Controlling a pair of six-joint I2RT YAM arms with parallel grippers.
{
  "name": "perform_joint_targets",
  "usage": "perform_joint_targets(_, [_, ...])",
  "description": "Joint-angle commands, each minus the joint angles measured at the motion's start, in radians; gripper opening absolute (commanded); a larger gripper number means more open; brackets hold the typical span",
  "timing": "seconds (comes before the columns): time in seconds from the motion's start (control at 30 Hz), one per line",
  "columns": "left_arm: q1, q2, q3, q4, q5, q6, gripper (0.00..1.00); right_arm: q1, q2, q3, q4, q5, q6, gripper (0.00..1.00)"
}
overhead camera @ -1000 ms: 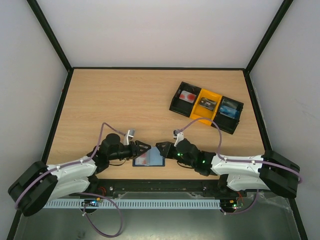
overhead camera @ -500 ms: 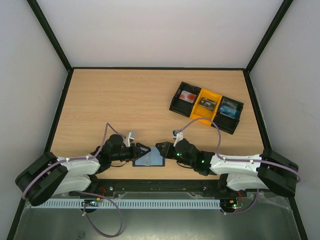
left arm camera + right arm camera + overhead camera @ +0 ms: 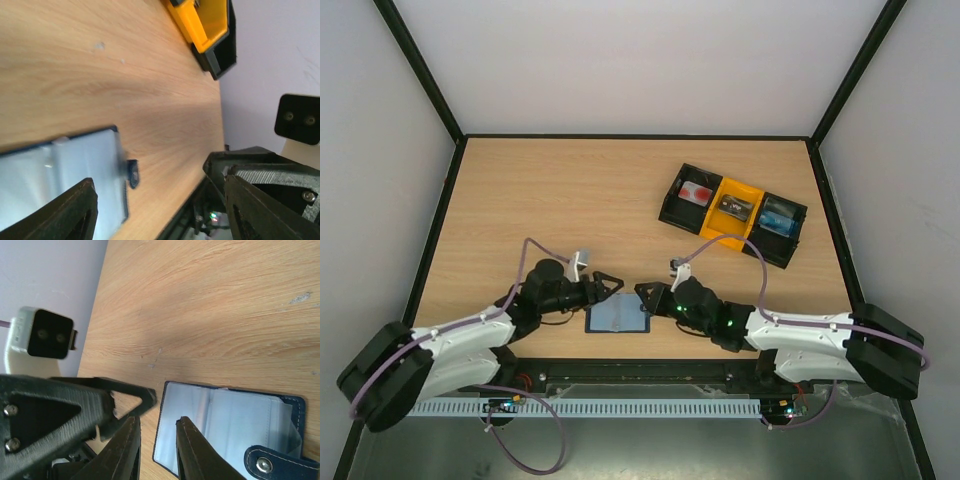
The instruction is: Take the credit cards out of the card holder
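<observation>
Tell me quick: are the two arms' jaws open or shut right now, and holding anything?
Left gripper: jaws wide open, holding nothing.
Right gripper: jaws barely apart, nothing between them.

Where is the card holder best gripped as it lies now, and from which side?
Probably by the closing tab. The card holder lies open and flat on the table, so its edges offer little to pinch, while the tab sticks out past the edge on the right arm's side. Come in low from that side, fingers above and below the tab.
</observation>
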Motion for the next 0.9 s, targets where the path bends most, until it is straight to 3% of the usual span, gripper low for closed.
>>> perform_joint_targets(0.0, [0.079, -0.100, 0.015, -0.259, -0.024, 0.108, 0.73, 0.007, 0.044, 0.001, -0.006, 0.012, 0.016, 0.21])
perform_joint_targets(0.2, [0.167, -0.207, -0.012, -0.400, 0.033, 0.156, 0.77, 0.014, 0.240, 0.099, 0.022, -0.080, 0.030, 0.21])
perform_joint_targets(0.43, [0.226, -0.215, -0.094, -0.350, 0.110, 0.103, 0.64, 0.065, 0.414, 0.206, 0.058, -0.121, 0.041, 0.22])
perform_joint_targets(0.87, [0.241, -0.148, -0.144, -0.212, 0.156, 0.067, 0.59, 0.069, 0.545, 0.220, 0.041, -0.099, 0.056, 0.21])
